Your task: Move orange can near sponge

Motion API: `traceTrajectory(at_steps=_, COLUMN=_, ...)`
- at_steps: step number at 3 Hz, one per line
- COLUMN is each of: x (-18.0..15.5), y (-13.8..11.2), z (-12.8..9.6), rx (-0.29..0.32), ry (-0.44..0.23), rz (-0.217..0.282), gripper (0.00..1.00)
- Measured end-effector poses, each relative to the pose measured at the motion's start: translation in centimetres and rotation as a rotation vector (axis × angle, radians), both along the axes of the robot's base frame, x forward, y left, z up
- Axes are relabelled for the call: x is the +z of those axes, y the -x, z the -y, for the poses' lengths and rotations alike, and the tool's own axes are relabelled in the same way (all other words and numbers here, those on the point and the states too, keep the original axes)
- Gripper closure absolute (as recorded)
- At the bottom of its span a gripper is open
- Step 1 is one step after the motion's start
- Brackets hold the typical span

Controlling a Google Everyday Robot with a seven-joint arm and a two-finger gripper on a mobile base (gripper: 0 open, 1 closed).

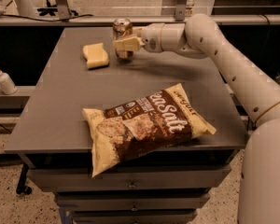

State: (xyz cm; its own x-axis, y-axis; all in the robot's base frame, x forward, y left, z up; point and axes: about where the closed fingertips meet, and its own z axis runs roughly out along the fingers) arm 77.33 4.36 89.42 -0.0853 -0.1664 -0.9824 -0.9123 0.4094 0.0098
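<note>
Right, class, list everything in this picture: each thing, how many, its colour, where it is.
orange can: one, copper-orange, far end of table, gripped in the hand, beside the sponge
sponge: one, pale yellow, far end of table
chip bag: one, brown and yellow, near edge of table
pump bottle: one, white, off the table, picture's left
table: one, grey
arm: one, white, reaching from picture's right
hand: one, cream, closed on the orange can

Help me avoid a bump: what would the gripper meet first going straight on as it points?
Probably the sponge, just beyond the orange can that the gripper holds near the table's far edge, though depth is unclear.
</note>
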Motion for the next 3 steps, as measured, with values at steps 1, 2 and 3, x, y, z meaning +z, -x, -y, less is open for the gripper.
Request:
traceTrajectory(at_steps=1, x=-0.6, y=1.3, z=-2.9, rx=0.051, ry=-0.004, rz=-0.019, gripper=1.0)
traceTrajectory(at_steps=2, x=-0.8, y=2.4, z=-5.1, rx=0.089, ry=-0.018, rz=-0.038, gripper=0.96)
traceTrajectory(at_steps=3, x=-0.5, y=3.1, z=-6.6, rx=0.117, ry=-0.024, rz=-0.038, gripper=0.79)
